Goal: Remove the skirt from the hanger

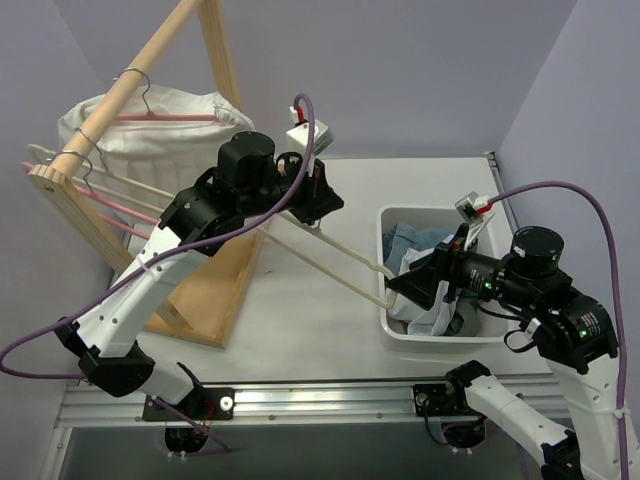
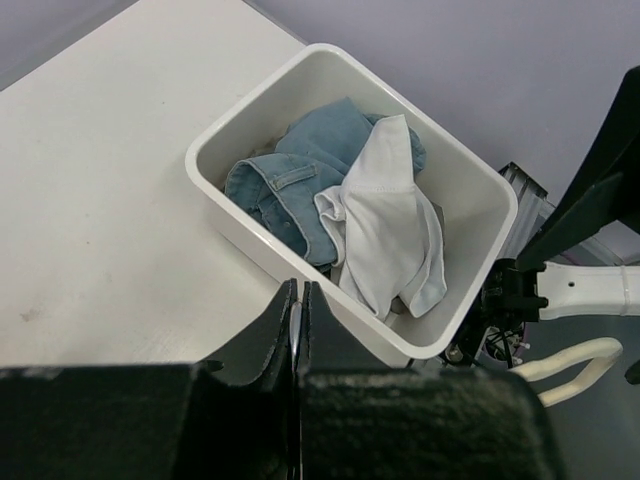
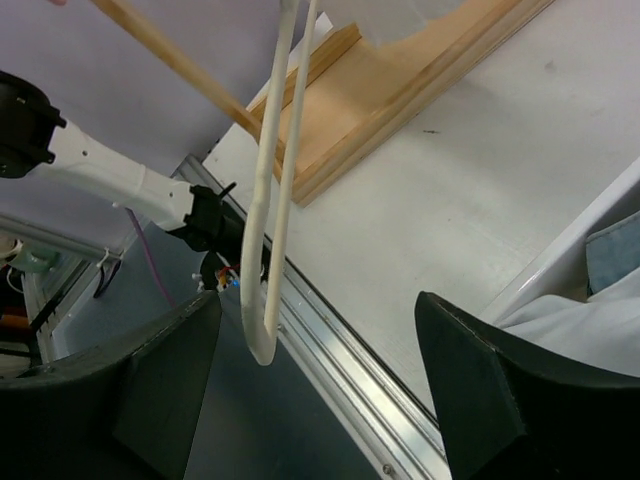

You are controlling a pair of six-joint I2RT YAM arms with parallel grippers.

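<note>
Left claw (image 2: 298,322) is pressed together on a thin pale sliver, holding a cream hanger (image 1: 330,252) that slants in the air from it towards the white bin (image 2: 470,230). Right claw (image 3: 318,340) is spread wide, the hanger's curved end sitting between its fingers without touching either. The bin stands on the counter (image 2: 100,200) and holds a light blue denim garment (image 2: 300,150) with a white shirt (image 2: 385,220) draped over it. A dark patch shows under the shirt, too little to tell whether it is the skirt. The pink hanger (image 1: 170,117) hangs by its wire hook on the rail of the wooden rack (image 1: 215,290), bare against white cloth
</note>
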